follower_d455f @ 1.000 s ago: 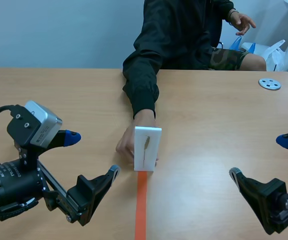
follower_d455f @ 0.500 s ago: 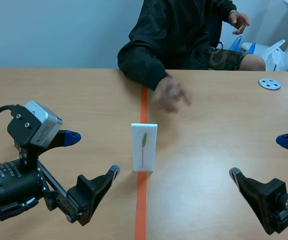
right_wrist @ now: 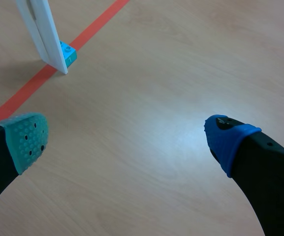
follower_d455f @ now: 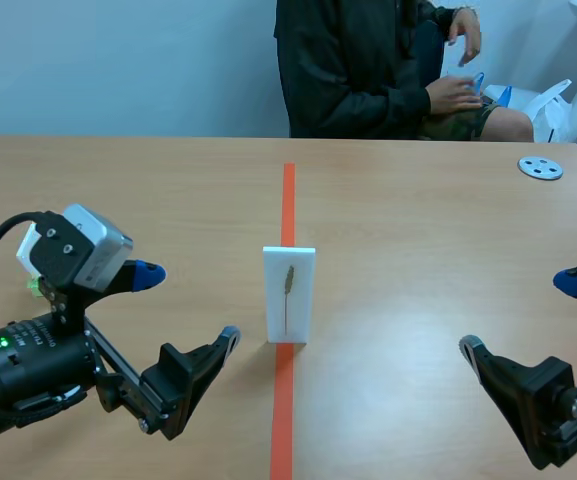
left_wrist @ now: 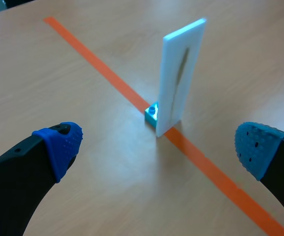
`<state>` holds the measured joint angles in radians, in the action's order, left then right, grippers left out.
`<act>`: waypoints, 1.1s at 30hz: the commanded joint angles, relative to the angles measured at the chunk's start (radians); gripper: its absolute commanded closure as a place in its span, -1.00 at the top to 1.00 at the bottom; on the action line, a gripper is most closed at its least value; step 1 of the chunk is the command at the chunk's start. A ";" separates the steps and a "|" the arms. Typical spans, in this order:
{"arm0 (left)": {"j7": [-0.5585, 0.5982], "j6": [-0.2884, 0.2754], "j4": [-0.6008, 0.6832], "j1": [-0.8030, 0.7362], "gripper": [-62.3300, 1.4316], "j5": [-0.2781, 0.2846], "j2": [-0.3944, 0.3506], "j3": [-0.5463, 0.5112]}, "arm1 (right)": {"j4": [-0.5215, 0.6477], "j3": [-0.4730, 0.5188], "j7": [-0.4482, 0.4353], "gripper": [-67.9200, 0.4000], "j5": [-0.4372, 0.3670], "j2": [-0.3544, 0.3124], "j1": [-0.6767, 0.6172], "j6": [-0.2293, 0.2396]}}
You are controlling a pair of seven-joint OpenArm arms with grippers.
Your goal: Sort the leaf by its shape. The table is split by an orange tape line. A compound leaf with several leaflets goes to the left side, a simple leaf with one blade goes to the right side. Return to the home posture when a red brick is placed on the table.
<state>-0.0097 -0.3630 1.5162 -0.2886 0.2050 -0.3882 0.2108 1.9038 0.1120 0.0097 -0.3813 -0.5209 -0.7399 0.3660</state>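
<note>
A white card [follower_d455f: 289, 295] stands upright on the orange tape line [follower_d455f: 288, 200], held by a small teal base [left_wrist: 152, 114]. On its face is one narrow, brownish leaf [follower_d455f: 288, 283] on a thin stalk. My left gripper [follower_d455f: 186, 308] is open, low on the left side; in the left wrist view the card [left_wrist: 181, 78] stands just ahead, between the lines of its fingers. My right gripper [follower_d455f: 525, 315] is open at the near right, well apart from the card [right_wrist: 41, 29], which stands ahead of its teal-padded finger. Neither gripper [left_wrist: 156, 147] [right_wrist: 127, 140] holds anything.
A person [follower_d455f: 368, 70] in a dark top sits across the table, both hands back near the lap. A grey round disc [follower_d455f: 540, 168] lies at the far right of the table. Bare wood lies on both sides of the tape.
The person's hand let go of the card and drew back off the table to the lap. The card now stands alone on the tape. My left arm shifted slightly.
</note>
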 commanded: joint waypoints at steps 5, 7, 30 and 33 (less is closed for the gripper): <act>0.067 -0.006 -0.129 0.109 1.00 -0.022 0.036 0.071 | 0.018 0.011 -0.008 1.00 -0.003 0.000 0.017 0.000; 0.078 -0.006 -0.174 0.146 1.00 -0.039 0.051 0.099 | 0.018 0.011 -0.008 1.00 -0.003 0.000 0.017 0.000; 0.247 0.032 -0.623 0.450 1.00 -0.121 0.207 0.329 | 0.018 0.011 -0.004 1.00 -0.003 0.001 0.017 0.000; 0.251 0.032 -0.623 0.450 0.90 -0.121 0.211 0.339 | 0.018 0.011 -0.004 1.00 -0.003 0.001 0.017 0.000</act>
<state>0.2192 -0.3328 0.8635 0.1608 0.0784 -0.1848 0.5499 1.9038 0.1120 0.0135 -0.3813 -0.5209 -0.7399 0.3660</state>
